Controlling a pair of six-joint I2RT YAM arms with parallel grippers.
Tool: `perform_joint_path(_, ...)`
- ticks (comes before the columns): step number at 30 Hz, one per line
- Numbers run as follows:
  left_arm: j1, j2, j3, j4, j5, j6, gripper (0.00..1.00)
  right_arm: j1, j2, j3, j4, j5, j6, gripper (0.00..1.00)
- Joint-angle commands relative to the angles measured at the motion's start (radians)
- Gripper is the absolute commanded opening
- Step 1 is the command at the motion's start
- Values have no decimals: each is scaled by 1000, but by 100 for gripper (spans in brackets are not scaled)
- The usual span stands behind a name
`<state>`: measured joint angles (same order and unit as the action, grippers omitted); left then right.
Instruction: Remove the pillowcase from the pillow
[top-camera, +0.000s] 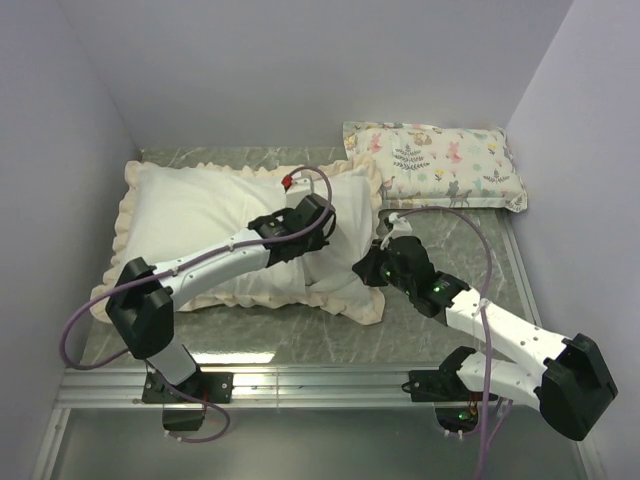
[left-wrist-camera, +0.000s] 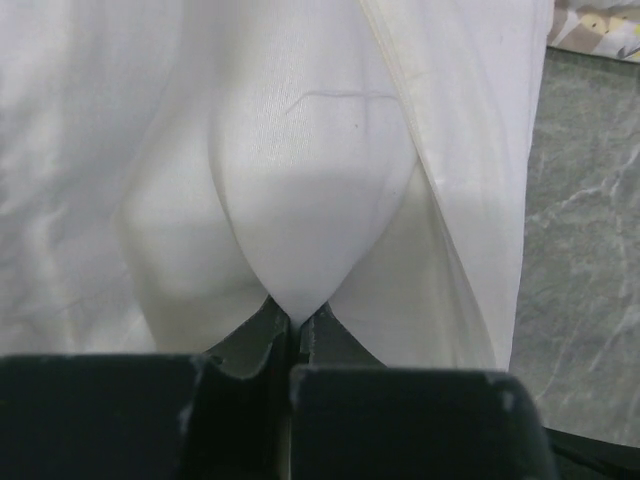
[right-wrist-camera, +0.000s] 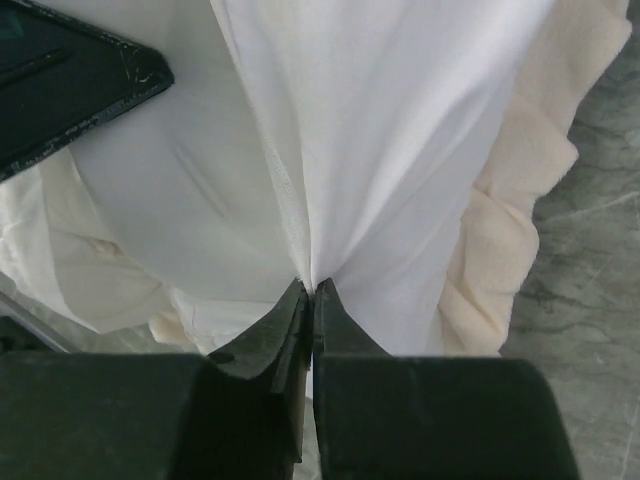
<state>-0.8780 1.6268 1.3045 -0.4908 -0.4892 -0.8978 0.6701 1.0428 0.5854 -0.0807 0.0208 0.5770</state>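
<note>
Suggesting a pull-apart, the pillow (left-wrist-camera: 310, 200) is clamped by the left pincer (left-wrist-camera: 295, 325), the pillowcase (right-wrist-camera: 400, 150) by the right pincer (right-wrist-camera: 312, 290), nearer the counter's (top-camera: 300, 335) right edge.

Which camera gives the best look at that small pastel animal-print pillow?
The top external view: the small pastel animal-print pillow lies whole at the far right. The left wrist view catches only a sliver in its top right corner; the right wrist view shows none.

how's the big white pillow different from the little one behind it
The big pillow is white in a cream-frilled pillowcase; the small pillow is animal-printed, unfrilled. The left pincer and right pincer grip the big one; the small one lies untouched. Both rest on the table.
</note>
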Motion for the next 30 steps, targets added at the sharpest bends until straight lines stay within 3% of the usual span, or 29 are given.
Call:
perform_joint_path(1, 114, -90, 56, -23, -20, 82, 0, -1, -15, -33, -96, 74, 11, 0)
perform_joint_path(8, 241, -163, 93, -49, 32, 143, 0, -36, -20, -55, -97, 94, 21, 0)
perform_joint_path(15, 283, -232, 87, -34, 106, 155, 0, -116, 46, -82, -24, 31, 29, 0)
perform_joint_path(22, 301, -249, 125, -31, 155, 123, 1, -52, 158, -101, 150, -33, 83, 0)
perform_joint_path(24, 300, -246, 115, -14, 169, 100, 1, 35, 138, -114, 182, 22, 107, 8)
perform_joint_path(28, 300, -246, 91, 27, 190, 73, 0, 65, 154, -131, 188, 38, 121, 11)
perform_joint_path(30, 300, -240, 99, 21, 178, 71, 1, 92, 106, -174, 228, 22, 124, 36)
